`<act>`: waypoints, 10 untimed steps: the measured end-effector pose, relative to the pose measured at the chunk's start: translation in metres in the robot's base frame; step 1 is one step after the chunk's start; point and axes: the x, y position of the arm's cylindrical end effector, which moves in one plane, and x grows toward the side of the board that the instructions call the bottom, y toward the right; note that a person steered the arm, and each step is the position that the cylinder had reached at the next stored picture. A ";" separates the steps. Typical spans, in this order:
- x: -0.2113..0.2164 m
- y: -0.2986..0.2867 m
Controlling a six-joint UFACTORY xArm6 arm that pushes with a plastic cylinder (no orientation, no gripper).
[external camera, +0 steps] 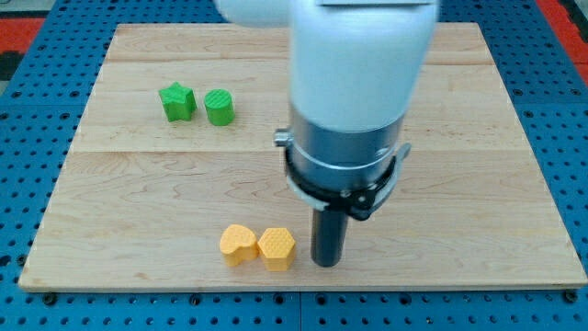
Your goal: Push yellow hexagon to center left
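The yellow hexagon (pixel 277 248) lies near the view's bottom edge of the wooden board (pixel 478 165), a little left of the middle. A yellow heart-shaped block (pixel 238 245) touches its left side. My tip (pixel 326 263) rests on the board just right of the hexagon, with a small gap between them. The arm's white and grey body (pixel 354 101) rises above it and hides the board's centre.
A green star block (pixel 177 101) and a green cylinder (pixel 220 108) stand side by side at the upper left of the board. A blue pegboard surface (pixel 28 138) surrounds the board.
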 end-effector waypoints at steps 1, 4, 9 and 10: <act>-0.002 -0.031; -0.032 -0.070; -0.150 -0.220; -0.102 -0.220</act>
